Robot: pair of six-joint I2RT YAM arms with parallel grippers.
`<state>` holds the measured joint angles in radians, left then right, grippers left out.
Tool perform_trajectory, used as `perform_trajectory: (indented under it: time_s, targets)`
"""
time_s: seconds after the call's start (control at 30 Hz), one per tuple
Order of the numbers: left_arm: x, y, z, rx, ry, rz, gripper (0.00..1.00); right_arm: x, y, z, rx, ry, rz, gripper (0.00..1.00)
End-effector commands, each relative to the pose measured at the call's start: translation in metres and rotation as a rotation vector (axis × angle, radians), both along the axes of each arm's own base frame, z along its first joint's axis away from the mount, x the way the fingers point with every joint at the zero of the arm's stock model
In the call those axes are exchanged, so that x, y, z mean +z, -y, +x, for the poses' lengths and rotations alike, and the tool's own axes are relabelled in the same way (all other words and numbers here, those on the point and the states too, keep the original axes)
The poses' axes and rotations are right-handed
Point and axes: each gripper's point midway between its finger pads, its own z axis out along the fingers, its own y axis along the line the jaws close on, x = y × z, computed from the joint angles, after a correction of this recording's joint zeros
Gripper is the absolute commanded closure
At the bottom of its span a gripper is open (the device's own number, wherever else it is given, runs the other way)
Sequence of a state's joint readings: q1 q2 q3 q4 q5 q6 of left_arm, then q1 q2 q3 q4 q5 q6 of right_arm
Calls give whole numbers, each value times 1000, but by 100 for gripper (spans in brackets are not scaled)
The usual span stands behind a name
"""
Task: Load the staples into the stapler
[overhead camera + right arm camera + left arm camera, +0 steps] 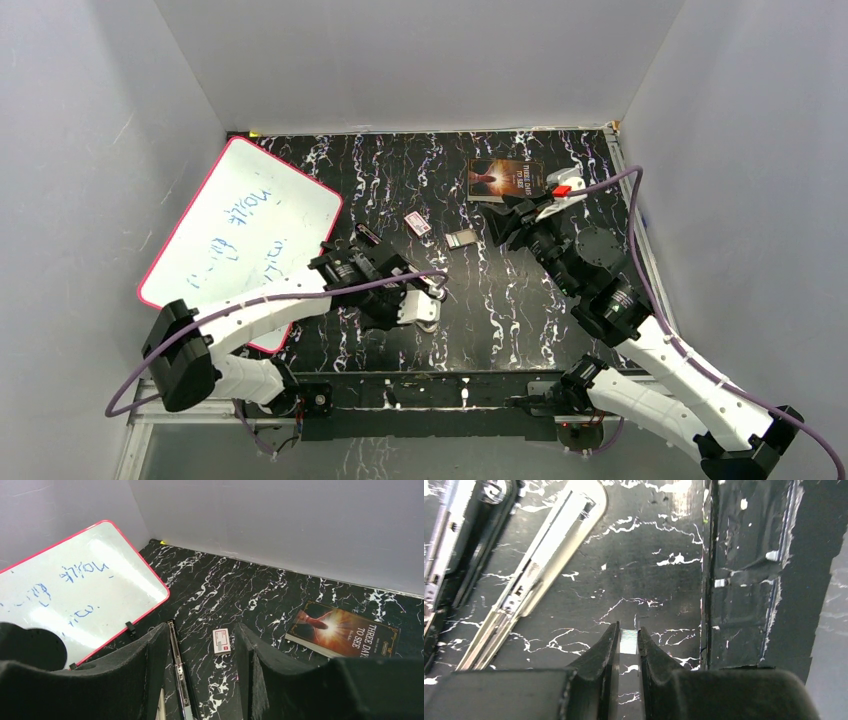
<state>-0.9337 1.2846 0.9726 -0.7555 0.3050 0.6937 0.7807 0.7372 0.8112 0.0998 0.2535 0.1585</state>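
My left gripper (628, 636) is shut on a short silvery strip of staples (628, 642), pinched between its fingertips just above the black marbled table. The stapler lies open at the upper left of the left wrist view, with its silvery base (555, 544) beside its black top arm (459, 535). From above, the left gripper (430, 300) is near the table's middle front, and the stapler (366, 238) is mostly hidden behind the arm. My right gripper (200, 647) is open and empty, held above the table. The stapler's metal rail (178, 672) shows between its fingers.
A small white and red staple box (418, 223) and a small grey tray (460, 238) lie mid-table. A book (505, 179) lies at the back right. A red-framed whiteboard (240, 225) leans at the left. The table's raised front edge (709, 580) is close to the left gripper.
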Motion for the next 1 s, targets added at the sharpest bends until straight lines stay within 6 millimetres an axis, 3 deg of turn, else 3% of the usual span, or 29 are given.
perform_trajectory:
  time_s: [0.0,0.23,0.67,0.97]
  targets:
    - [-24,-19,-6,-64,6,132,100,16,11,2,-53,33,46,41]
    - [-41,-14,7,-86,78,163,100,12,9,5,-56,20,36,41]
    - [-79,-19,9,-124,59,266,99,5,4,9,-54,-9,16,40]
    - [-90,-24,2,-126,25,290,76,3,2,10,-51,-20,10,40]
